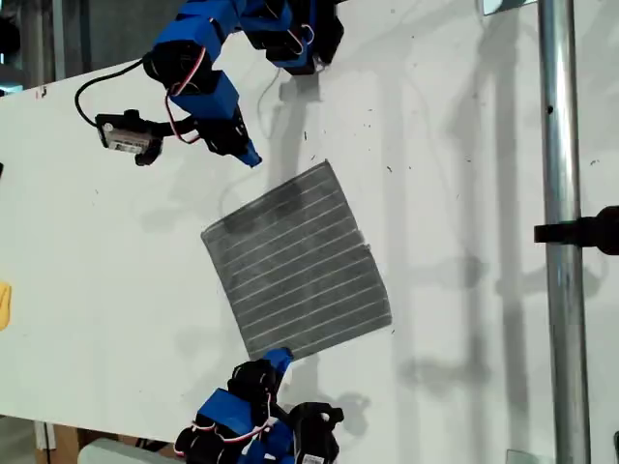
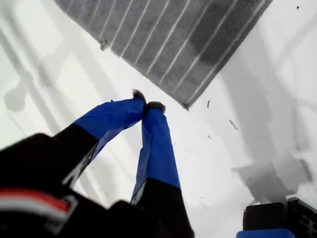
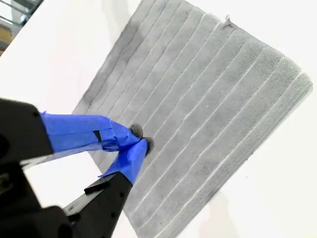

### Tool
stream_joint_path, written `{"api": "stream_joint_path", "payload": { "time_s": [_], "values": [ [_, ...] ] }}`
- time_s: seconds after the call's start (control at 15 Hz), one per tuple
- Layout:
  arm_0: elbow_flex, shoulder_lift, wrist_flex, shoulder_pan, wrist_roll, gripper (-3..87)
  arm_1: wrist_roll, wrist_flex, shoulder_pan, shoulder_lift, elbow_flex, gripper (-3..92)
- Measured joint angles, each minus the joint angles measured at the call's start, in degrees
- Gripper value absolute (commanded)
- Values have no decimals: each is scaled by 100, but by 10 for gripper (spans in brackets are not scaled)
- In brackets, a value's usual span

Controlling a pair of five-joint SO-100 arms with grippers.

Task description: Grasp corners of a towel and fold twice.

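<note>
The towel (image 1: 295,261), dark grey with thin white stripes, lies flat and unfolded on the white table (image 1: 464,193). My first gripper (image 1: 250,158) is shut and empty, hovering over bare table. It is a short way off the towel corner (image 1: 327,166) nearest the exterior view's top. In the first wrist view, that corner (image 2: 184,103) lies just beyond the shut gripper (image 2: 147,101), with the towel (image 2: 168,34) stretching away. My second gripper (image 1: 279,360) is shut at the towel's edge nearest the exterior view's bottom. In the second wrist view, the gripper (image 3: 141,139) sits over the towel (image 3: 208,99) close to that edge.
A vertical metal pole (image 1: 561,242) with a black clamp (image 1: 590,230) stands at the exterior view's right. A small yellow object (image 1: 4,304) sits at the exterior view's left edge. The first arm's base (image 1: 300,43) is at that view's top, the second arm's (image 1: 261,435) at its bottom.
</note>
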Motion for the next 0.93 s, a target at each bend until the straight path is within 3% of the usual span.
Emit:
{"api": "stream_joint_path", "payload": {
  "time_s": [0.13, 0.2, 0.4, 0.67, 0.8, 0.93],
  "values": [
    [0, 0, 0, 0, 0, -29, -255, 53, -9, 0, 0, 7],
    [0, 0, 0, 0, 0, -29, -378, 62, -18, 0, 0, 62],
    [0, 0, 0, 0, -53, -29, -1274, 70, -237, 0, 0, 391],
    [70, 0, 0, 0, -62, -29, -2742, 545, -431, 0, 70, 411],
    [123, 0, -53, 0, -62, -29, -2874, 510, -413, 70, 817, 404],
    [255, 0, -105, 0, -70, -29, -2892, -185, -413, 26, 2162, 408]
  ]
}}
